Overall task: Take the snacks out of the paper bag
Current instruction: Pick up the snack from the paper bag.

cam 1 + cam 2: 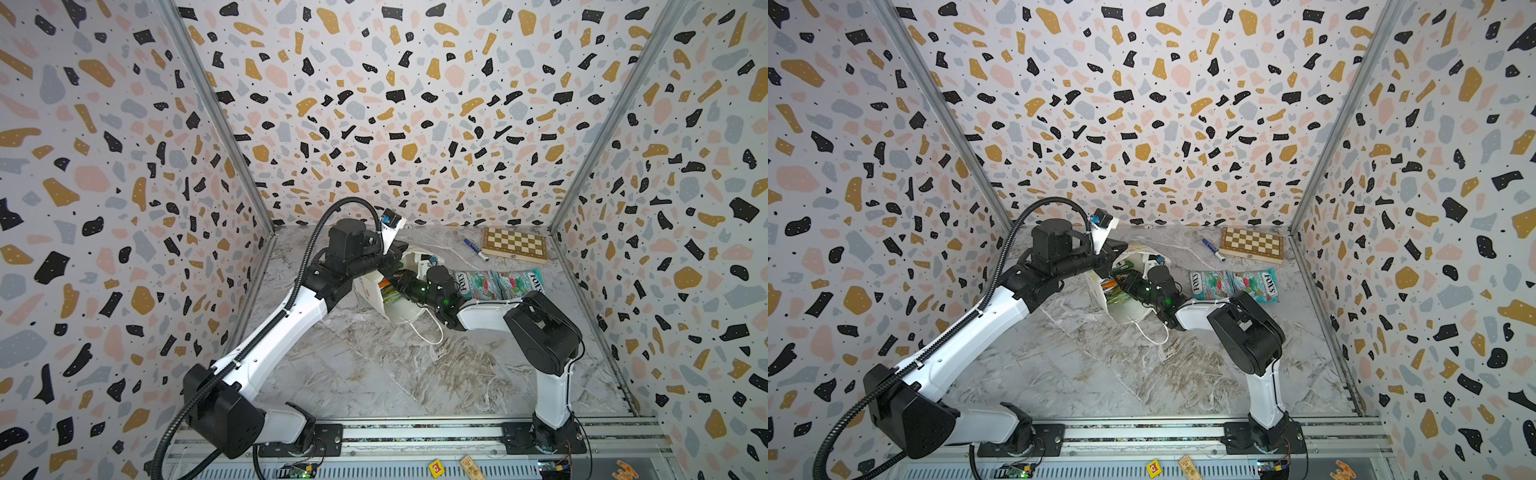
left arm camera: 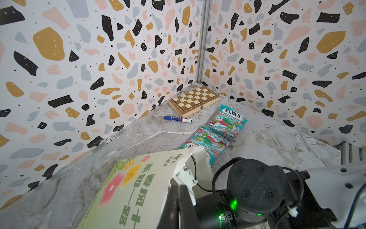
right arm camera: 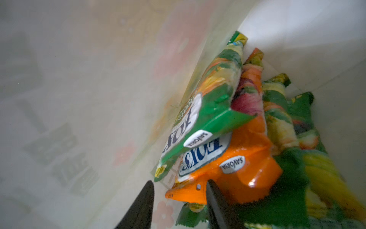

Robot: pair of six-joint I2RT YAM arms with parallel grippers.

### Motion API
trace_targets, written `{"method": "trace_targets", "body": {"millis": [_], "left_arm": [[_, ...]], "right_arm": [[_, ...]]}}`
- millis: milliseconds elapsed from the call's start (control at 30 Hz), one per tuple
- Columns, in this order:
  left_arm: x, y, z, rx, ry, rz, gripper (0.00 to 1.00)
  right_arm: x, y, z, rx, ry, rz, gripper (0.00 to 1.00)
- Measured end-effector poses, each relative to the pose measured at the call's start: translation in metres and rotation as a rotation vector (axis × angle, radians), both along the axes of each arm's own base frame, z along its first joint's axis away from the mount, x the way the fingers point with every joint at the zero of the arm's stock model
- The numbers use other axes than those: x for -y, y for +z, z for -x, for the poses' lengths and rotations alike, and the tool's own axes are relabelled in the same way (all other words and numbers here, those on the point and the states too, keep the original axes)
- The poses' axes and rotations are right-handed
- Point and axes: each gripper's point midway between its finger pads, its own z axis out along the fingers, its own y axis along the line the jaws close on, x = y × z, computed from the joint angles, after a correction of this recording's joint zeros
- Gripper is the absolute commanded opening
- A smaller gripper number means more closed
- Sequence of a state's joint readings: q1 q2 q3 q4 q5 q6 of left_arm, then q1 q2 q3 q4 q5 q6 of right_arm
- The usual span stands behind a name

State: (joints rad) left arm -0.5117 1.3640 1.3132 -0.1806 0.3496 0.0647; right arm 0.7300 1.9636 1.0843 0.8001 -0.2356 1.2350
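The right end effector [image 3: 179, 181] is inside the paper bag [image 3: 79, 99], its two fingers spread. The lower corner of one orange pouch [image 3: 247, 174] lies between them. One finger seems to be at the foil and the other is apart from it, so nothing is pinched yet. To do this step well, I think it should go a little more forward, so that the fingers close over the sealed edge and not only over the tip. Then it should pull back straight along the bag, because one green pouch [image 3: 208, 119] lies on the orange one and can be dragged with it. Deeper ahead I count at least two more green-yellow pouches [image 3: 277, 115], but they overlap and the exact number is not sure. At the mouth, the left end effector [image 2: 178, 195] is pressed together, apparently on the rim of the bag, and it holds the bag open. Behind the right wrist, two teal pouches [image 2: 227, 119] already lie on the bench [image 1: 374, 365], touching each other. Farther away are one marker [image 2: 177, 119] and one chessboard [image 2: 195, 100].
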Motion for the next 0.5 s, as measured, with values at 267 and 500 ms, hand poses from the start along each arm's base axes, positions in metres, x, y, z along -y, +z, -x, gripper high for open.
{"method": "trace_targets", "body": {"millis": [267, 500], "left_arm": [[0.001, -0.003, 0.001, -0.005, -0.009, -0.002, 0.0], [0.0, -0.005, 0.001, -0.008, -0.002, -0.007, 0.0]], "right_arm": [[0.005, -0.014, 0.001, -0.044, -0.022, 0.028, 0.45], [0.013, -0.033, 0.004, -0.079, -0.042, 0.066, 0.47]]}}
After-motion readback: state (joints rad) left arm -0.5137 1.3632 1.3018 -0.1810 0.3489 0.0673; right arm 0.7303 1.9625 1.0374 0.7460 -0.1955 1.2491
